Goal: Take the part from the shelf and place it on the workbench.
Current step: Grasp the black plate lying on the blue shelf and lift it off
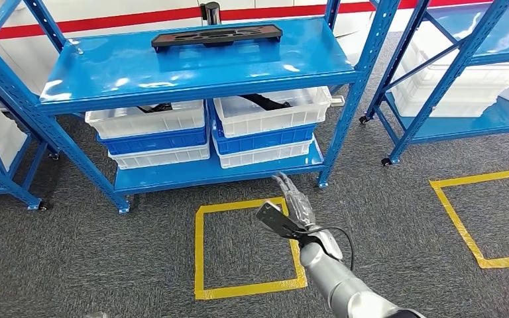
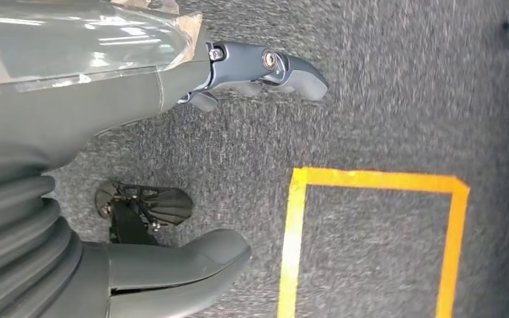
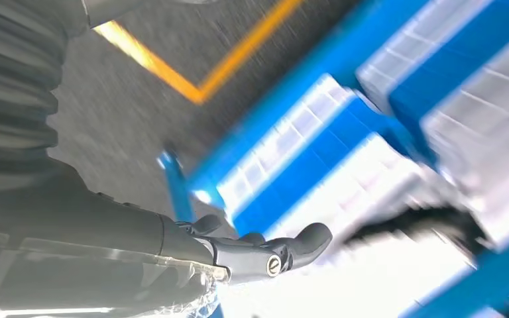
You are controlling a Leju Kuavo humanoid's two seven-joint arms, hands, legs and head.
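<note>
The part, a long flat black tray-like piece (image 1: 217, 35), lies on the top board of the blue shelf (image 1: 192, 69), towards its back. My right hand (image 1: 291, 209) is raised in front of the shelf's lower level with fingers stretched out and nothing in it. It sits well below and in front of the part. In the right wrist view this hand (image 3: 238, 248) points at the blurred stacked bins (image 3: 318, 159). My left hand (image 2: 106, 132) hangs over the grey carpet, thumb (image 2: 185, 262) and fingers (image 2: 265, 69) apart, holding nothing.
Under the top board stand stacked white and blue bins (image 1: 147, 119) (image 1: 273, 109); the right one holds another black piece (image 1: 262, 101). A yellow tape square (image 1: 248, 248) marks the carpet before the shelf, a second one (image 1: 484, 218) lies to the right. Another blue shelf (image 1: 457, 66) stands at right.
</note>
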